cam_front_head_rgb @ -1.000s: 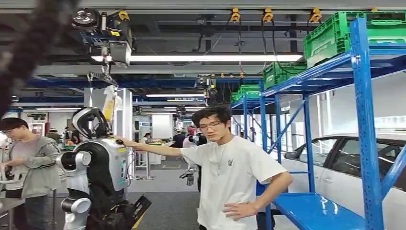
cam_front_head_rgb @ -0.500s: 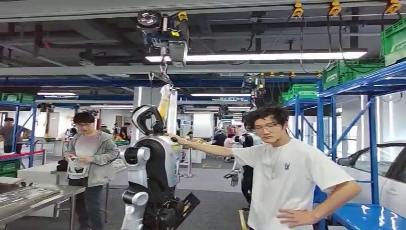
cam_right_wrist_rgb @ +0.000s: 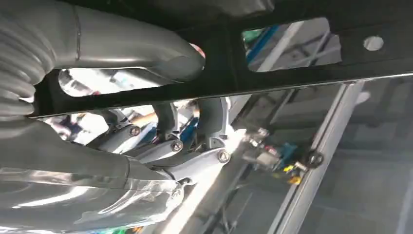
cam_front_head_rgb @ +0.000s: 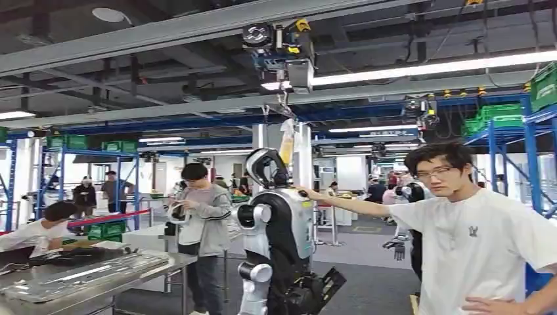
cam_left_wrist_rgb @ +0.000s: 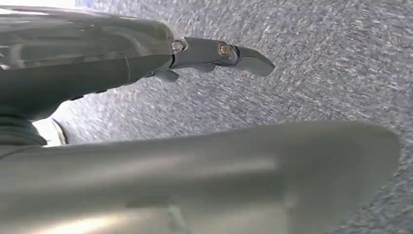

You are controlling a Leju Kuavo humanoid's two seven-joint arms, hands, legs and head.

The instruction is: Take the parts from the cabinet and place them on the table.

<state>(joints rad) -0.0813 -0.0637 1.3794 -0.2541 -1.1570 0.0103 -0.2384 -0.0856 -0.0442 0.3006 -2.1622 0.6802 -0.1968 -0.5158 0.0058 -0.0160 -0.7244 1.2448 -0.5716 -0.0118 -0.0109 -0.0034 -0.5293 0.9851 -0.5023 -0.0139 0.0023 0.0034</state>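
In the right wrist view my right hand grips a flat black part with cut-out windows and a round hole. The thick thumb lies on one side of it and the darker fingers on the other. In the left wrist view my left hand hangs above grey carpet with its fingers stretched out and nothing in it. A steel table stands at the lower left of the head view, with long flat metal parts lying on it.
Another humanoid robot stands in the middle, and a person in a white shirt rests a hand on it. A person in grey stands behind the table; another leans over it. Blue racks stand at the right.
The whole head view has swung to the left: the blue rack and car have slid out on the right, and the steel table and more people have come in on the left.
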